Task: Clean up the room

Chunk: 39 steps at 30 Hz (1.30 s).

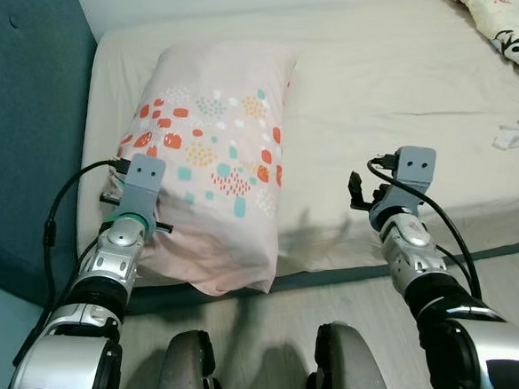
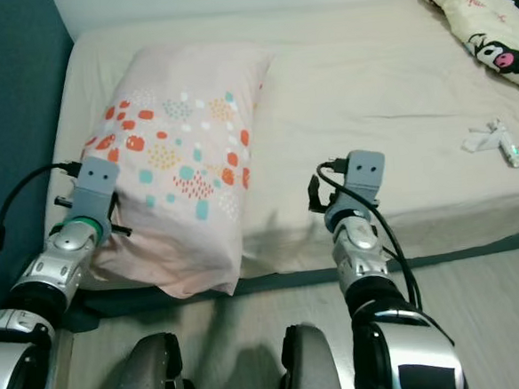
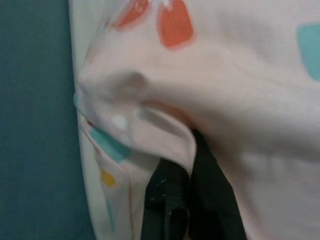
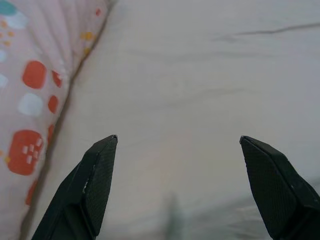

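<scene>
Left gripper [image 3: 187, 165] pinches the pillow [image 1: 212, 153] corner by the headboard [image 1: 23, 131]; pillow lies on the bed [image 1: 387, 105]. Right gripper [image 4: 177, 175] spread, empty (hovering beside it). White scrap [image 2: 492, 140] far right uncollected; tidying looks early.

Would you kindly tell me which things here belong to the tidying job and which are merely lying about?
In hand:
- pillow, its corner pinched in the left pincer
- right pincer, open above the bed

Lying about:
- small white object
- cartoon-print pillow
</scene>
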Tool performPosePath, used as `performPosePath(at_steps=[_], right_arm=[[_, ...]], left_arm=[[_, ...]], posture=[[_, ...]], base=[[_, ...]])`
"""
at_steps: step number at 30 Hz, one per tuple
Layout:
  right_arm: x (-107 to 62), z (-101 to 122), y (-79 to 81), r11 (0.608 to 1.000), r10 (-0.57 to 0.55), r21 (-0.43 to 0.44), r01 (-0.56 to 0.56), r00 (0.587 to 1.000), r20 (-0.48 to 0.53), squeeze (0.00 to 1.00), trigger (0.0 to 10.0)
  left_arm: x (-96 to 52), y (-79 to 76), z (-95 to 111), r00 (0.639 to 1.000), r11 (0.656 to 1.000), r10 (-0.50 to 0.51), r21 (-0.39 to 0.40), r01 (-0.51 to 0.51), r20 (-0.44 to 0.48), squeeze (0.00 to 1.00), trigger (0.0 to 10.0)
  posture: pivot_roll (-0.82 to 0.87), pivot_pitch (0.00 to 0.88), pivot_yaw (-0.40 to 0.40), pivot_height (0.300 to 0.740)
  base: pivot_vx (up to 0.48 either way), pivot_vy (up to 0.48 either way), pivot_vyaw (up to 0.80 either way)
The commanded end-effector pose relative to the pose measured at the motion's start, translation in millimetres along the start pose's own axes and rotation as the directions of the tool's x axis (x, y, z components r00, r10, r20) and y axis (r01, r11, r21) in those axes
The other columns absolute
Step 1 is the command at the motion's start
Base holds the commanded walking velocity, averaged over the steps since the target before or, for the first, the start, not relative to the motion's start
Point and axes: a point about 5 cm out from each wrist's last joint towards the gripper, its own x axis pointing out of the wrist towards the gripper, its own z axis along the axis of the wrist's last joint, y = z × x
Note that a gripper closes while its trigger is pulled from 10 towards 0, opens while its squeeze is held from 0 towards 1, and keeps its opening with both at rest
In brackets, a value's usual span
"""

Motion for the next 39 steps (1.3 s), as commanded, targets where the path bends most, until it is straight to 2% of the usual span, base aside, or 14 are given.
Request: performPosePath(at_steps=[1, 4, 7, 8, 9, 11, 12, 13, 14, 19, 26, 30, 34, 39], right_arm=[[-2.5, -3.7, 0.0, 1.0, 0.011, 0.009, -0.011, 1.0, 0.003, 0.0, 10.0], [-2.3, 1.0, 5.9, 0.999, 0.049, 0.006, -0.049, 0.998, 0.04, 0.0, 10.0], [-3.4, 9.9, 14.0, 0.994, 0.106, 0.012, -0.108, 0.988, 0.114, 0.0, 10.0], [-3.4, 9.9, 14.0, 0.994, 0.106, 0.012, -0.108, 0.988, 0.114, 0.0, 10.0], [-4.4, 12.3, 16.8, 0.991, 0.127, 0.019, -0.131, 0.982, 0.137, 0.0, 10.0], [-6.9, 16.7, 22.6, 0.984, 0.166, 0.032, -0.174, 0.97, 0.179, 0.0, 10.0], [-6.9, 16.7, 22.6, 0.984, 0.166, 0.032, -0.174, 0.97, 0.179, 0.0, 10.0], [-9.6, 21.2, 27.6, 0.976, 0.2, 0.041, -0.213, 0.956, 0.215, 0.0, 10.0], [-9.6, 21.2, 27.6, 0.976, 0.2, 0.041, -0.213, 0.956, 0.215, 0.0, 10.0], [-15.7, 27.0, 36.4, 0.958, 0.262, 0.047, -0.283, 0.929, 0.261, 0.0, 10.0], [-19.5, 22.0, 39.1, 0.955, 0.267, 0.058, -0.291, 0.929, 0.255, 0.0, 10.0], [-24.1, 22.1, 43.4, 0.948, 0.284, 0.068, -0.311, 0.922, 0.264, 0.0, 10.0], [-26.8, 27.9, 46.9, 0.939, 0.313, 0.043, -0.34, 0.902, 0.297, 0.0, 10.0], [-27.8, 28.4, 47.1, 0.937, 0.318, 0.046, -0.346, 0.9, 0.299, 0.0, 10.0]], left_arm=[[-3.0, 7.9, 3.5, 0.997, 0.999, 0.045, 0.019, -0.047, 0.068, 1.0, 10.0], [-7.6, 14.4, 10.6, 0.987, 0.996, 0.086, -0.02, -0.084, 0.136, 1.0, 10.0], [-17.4, 13.9, 25.9, 0.962, 0.995, 0.062, -0.089, -0.039, 0.265, 1.0, 10.0], [-17.4, 13.9, 25.9, 0.962, 0.995, 0.062, -0.089, -0.039, 0.265, 1.0, 10.0], [-21.1, 10.8, 31.5, 0.953, 0.994, 0.035, -0.112, -0.002, 0.301, 0.0, 10.0], [-28.3, 4.2, 43.9, 0.93, 0.988, -0.017, -0.137, 0.072, 0.368, 0.0, 10.0], [-28.3, 4.2, 43.9, 0.93, 0.988, -0.017, -0.137, 0.072, 0.368, 0.0, 10.0], [-34.2, 0.6, 55.8, 0.904, 0.987, -0.045, -0.122, 0.106, 0.424, 0.0, 10.0], [-34.2, 0.6, 55.8, 0.904, 0.987, -0.045, -0.122, 0.106, 0.424, 0.0, 10.0], [-44.6, -6.7, 69.9, 0.865, 0.992, -0.088, -0.037, 0.122, 0.495, 0.0, 10.0], [-49.5, -15.2, 66.1, 0.874, 0.988, -0.092, -0.064, 0.139, 0.477, 0.0, 10.0], [-52.4, -24.3, 57.1, 0.9, 0.97, -0.123, -0.142, 0.198, 0.418, 0.0, 10.0], [-55.2, -32.5, 55.8, 0.888, 0.939, -0.189, -0.187, 0.288, 0.419, 0.0, 10.0], [-55.9, -33.1, 56.0, 0.885, 0.935, -0.202, -0.185, 0.302, 0.42, 0.0, 10.0]], posture=[[0.05, 0.083, 0.071, 0.609], [0.06, 0.088, 0.075, 0.609], [0.06, 0.091, 0.07, 0.609], [0.06, 0.091, 0.07, 0.609], [0.07, 0.091, 0.068, 0.609], [0.06, 0.089, 0.068, 0.609], [0.06, 0.089, 0.068, 0.609], [0.06, 0.095, 0.064, 0.609], [0.06, 0.095, 0.064, 0.609], [0.06, 0.096, 0.066, 0.609], [0.06, 0.092, 0.061, 0.609], [0.06, 0.091, 0.06, 0.609], [0.06, 0.099, 0.06, 0.609], [0.06, 0.099, 0.06, 0.609]], base=[[0.0, 0.0, 0.0], [0.0, 0.0, 0.0], [0.0, 0.0, 0.0], [0.0, 0.0, 0.0], [0.0, 0.0, 0.0], [0.0, 0.0, 0.0], [0.0, 0.0, 0.0], [0.0, 0.0, 0.0], [0.0, 0.0, 0.0], [0.0, 0.0, 0.0], [0.0, 0.0, 0.0], [0.0, 0.0, 0.0], [0.0, 0.0, 0.0], [0.0, 0.0, 0.0]])
